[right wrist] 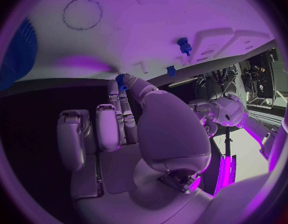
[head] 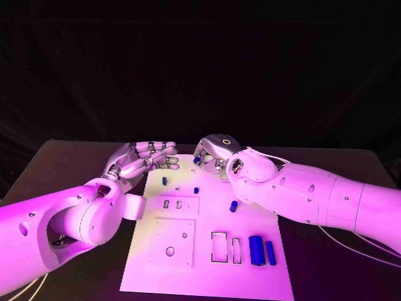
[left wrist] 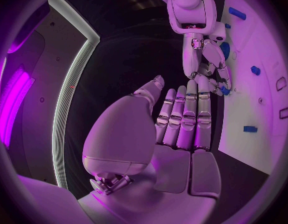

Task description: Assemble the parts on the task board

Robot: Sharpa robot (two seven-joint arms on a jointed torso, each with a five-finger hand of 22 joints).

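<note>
Right hand (head: 226, 157) hovers at the far edge of the task board (head: 210, 276), and it seems to pinch a small blue part (right wrist: 123, 79) at its fingertips, though the grip is partly hidden. Left hand (head: 145, 160) sits just beside it, off the board's far left corner, fingers straight and together, holding nothing.

Nearest the right hand, three small blue pieces dot the far end of the board: one (head: 165, 180) toward the left hand, one (head: 196, 189) just nearer, one (head: 233, 205) under the right forearm. Well away, at the board's near end, two longer blue bars (head: 257, 250) lie side by side next to two rectangular slots.

These parts look rigid, light and smooth, probably plastic; they could slip or twist in a pinch, so taking each across its short sides, near the middle, seems safest. The board lies flat on the counter (head: 65, 163).
</note>
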